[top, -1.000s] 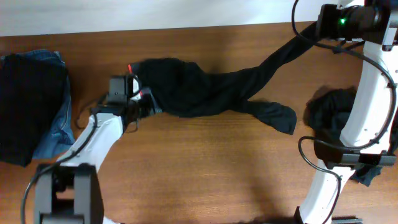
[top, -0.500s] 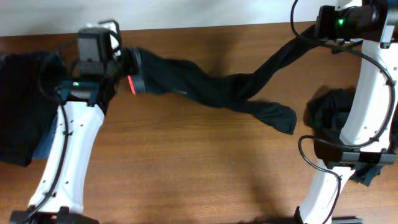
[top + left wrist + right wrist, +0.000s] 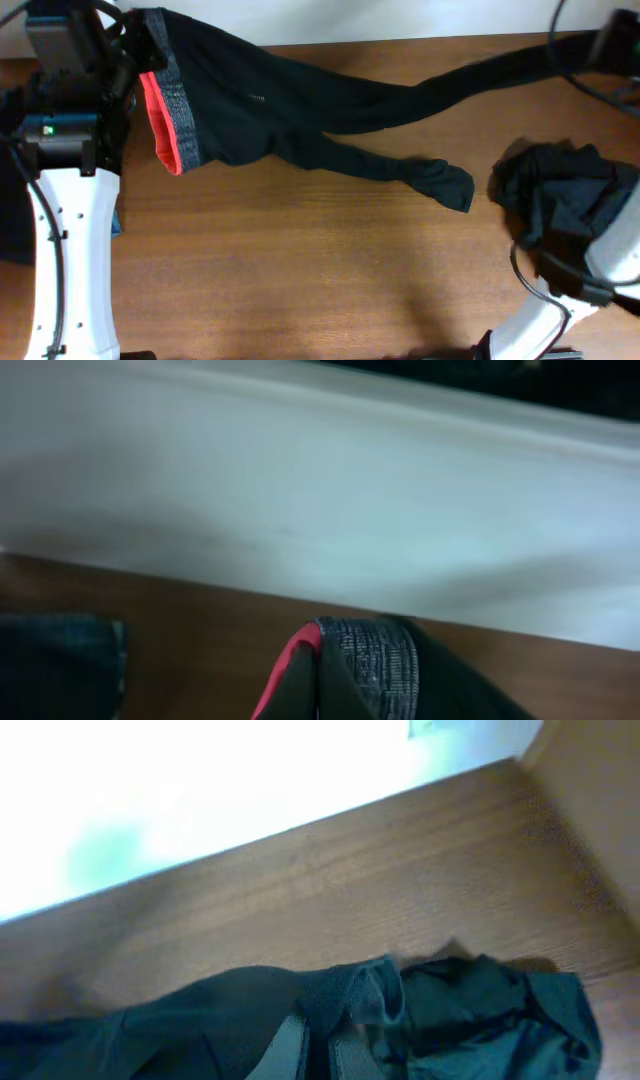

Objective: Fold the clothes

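Note:
The clothes in play are long black trousers (image 3: 270,110) with a grey waistband edged in red (image 3: 170,115), stretched across the back of the table. My left gripper (image 3: 128,45) at the far left is shut on the waistband (image 3: 375,660), which hangs up off the table; its fingertips meet at the lower edge of the left wrist view (image 3: 320,695). One trouser leg (image 3: 500,70) runs to my right gripper (image 3: 603,45), which is shut on its dark cloth (image 3: 315,1045). The other leg end (image 3: 445,185) rests on the wood.
A crumpled dark garment pile (image 3: 555,195) lies at the right beside the right arm and also shows as dark cloth (image 3: 490,1015) in the right wrist view. Folded dark and denim clothes (image 3: 55,660) sit at the far left edge. A white wall runs behind the table.
My left gripper has risen and swung to the far left back corner with the waistband. The right gripper has pulled the leg further right, so the trousers now hang stretched between them.

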Controlling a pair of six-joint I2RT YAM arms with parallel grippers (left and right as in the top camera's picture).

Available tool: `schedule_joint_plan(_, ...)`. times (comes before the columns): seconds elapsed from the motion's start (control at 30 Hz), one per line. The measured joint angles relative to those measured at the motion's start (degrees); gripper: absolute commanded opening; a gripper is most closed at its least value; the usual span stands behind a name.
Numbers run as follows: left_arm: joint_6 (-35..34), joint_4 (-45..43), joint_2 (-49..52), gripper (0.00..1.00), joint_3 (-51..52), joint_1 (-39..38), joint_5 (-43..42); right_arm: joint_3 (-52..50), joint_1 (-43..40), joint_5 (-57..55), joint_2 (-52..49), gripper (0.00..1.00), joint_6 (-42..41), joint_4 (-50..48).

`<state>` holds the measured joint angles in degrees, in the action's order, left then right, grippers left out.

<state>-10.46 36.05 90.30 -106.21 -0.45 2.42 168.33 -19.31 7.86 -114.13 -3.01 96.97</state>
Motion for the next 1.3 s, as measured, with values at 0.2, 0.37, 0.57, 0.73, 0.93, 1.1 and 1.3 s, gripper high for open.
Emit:
schedule_joint_plan(0.2, 0.42, 2.58, 0.00, 0.01, -5.84, 0.00, -0.04, 0.00, -5.09, 2.62, 4.79, 0.04, 0.00, 0.00)
schedule_joint_plan(0.37, 0.83, 7.93, -0.04, 0.00, -12.92, -0.68, -0.09, -0.02, -8.74, 5.44, 7.65, 0.04, -0.04, 0.00)
schedule_joint_plan(0.57, 3.13, 15.78, -1.31, 0.01, -22.36, -3.72, -0.20, -0.04, -10.01, 7.23, 13.07, 0.04, -0.02, 0.00)
schedule_joint_plan(0.73, 4.72, 20.57, -4.31, 0.00, -26.97, -5.03, -0.22, -0.04, -10.01, 7.19, 19.69, 0.04, -0.07, 0.00)
schedule_joint_plan(0.93, 5.14, 24.00, -10.91, 0.01, -28.61, -5.07, -0.22, -0.02, -10.03, 6.19, 27.98, 0.04, -0.04, 0.00)
schedule_joint_plan(1.1, 5.14, 26.51, -15.52, 0.01, -28.94, -5.07, -0.22, 0.02, -10.03, 5.03, 32.50, 0.04, 0.00, 0.00)
schedule_joint_plan(1.3, 5.14, 26.75, -15.10, 0.00, -29.53, -5.07, 0.26, -4.28, -10.03, 4.66, 32.54, 0.04, -0.02, 0.00)
